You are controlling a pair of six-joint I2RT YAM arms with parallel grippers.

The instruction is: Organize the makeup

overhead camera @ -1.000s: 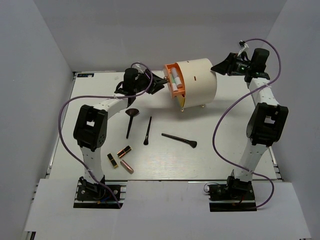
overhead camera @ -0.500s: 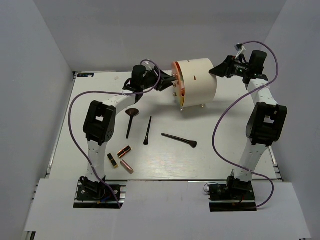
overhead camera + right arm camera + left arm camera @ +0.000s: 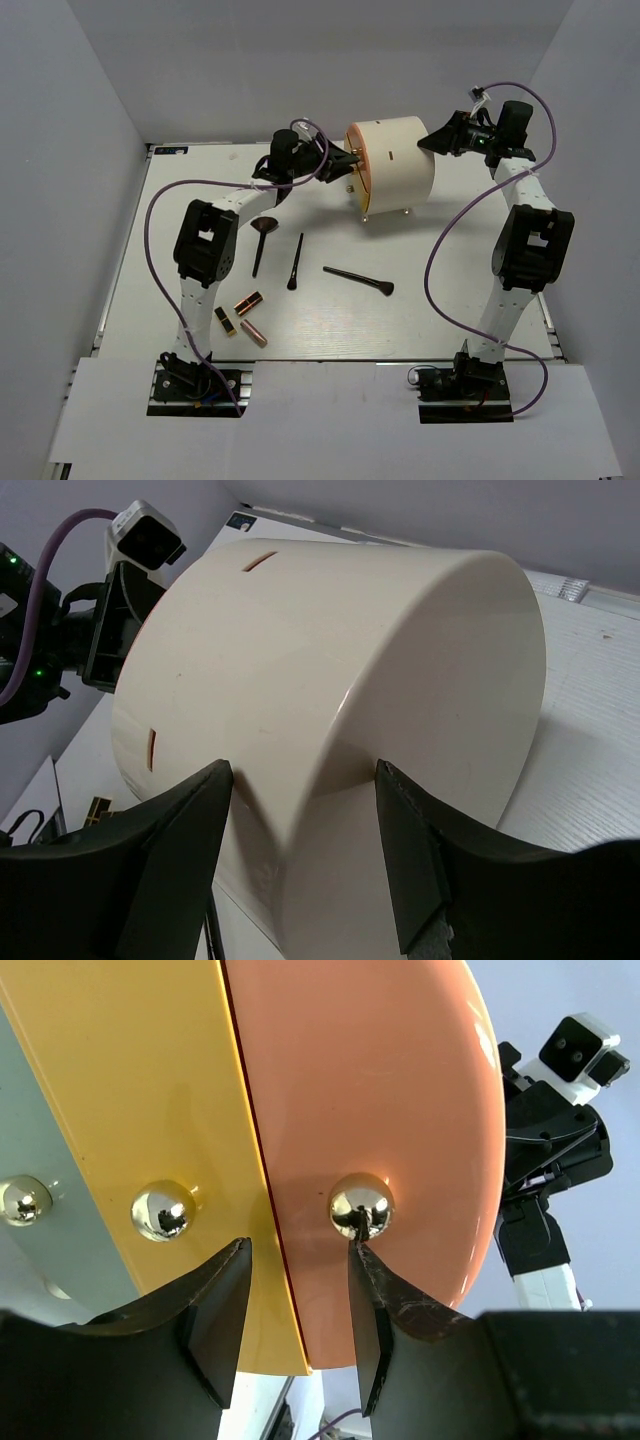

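Note:
The makeup lies on the table in the top view: a brush with a wide brown head [image 3: 262, 238], a thin brush [image 3: 296, 262], a third brush [image 3: 358, 281], and three lipstick tubes [image 3: 248, 301], [image 3: 224, 321], [image 3: 253, 333]. My left gripper [image 3: 343, 165] is open at the orange drawer front [image 3: 390, 1100] of the cream cylinder [image 3: 398, 160]. Its right fingertip [image 3: 372, 1280] touches the gold knob [image 3: 362, 1206]. The drawer sits flush. My right gripper [image 3: 430, 141] is open, its jaws straddling the cylinder's rear edge [image 3: 330, 730].
A yellow drawer front [image 3: 120, 1090] with its own gold knob [image 3: 163, 1210] sits left of the orange one. The cylinder stands on small feet at the back centre of the white table [image 3: 450, 300]. Grey walls close in the sides and back.
The orange drawer stood pulled out with white items showing inside. My left gripper moved right and the drawer is now closed flush. The right arm barely moved.

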